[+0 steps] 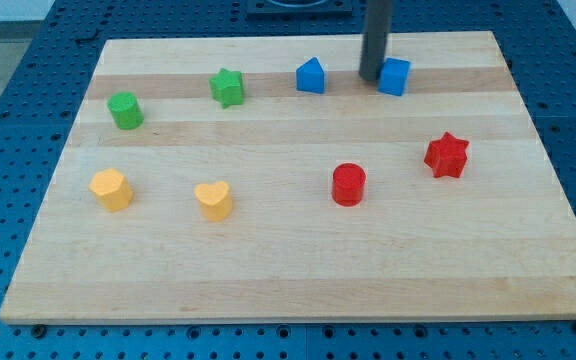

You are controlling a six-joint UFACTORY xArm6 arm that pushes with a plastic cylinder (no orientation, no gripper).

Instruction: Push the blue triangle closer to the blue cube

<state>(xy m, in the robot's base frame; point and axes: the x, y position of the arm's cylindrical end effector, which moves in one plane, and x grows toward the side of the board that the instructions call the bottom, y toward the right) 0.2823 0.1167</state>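
Upper centre: blue triangle (310,76) left of tip (370,79); blue cube (395,76) touching tip's right. Bare rod, nothing grasped. Tip between both, correct side for pushing rightward.

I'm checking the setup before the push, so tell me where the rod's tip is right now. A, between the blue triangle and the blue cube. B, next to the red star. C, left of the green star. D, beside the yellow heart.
A: my tip sits near the view's top, between the blue triangle on its left and the blue cube close on its right.
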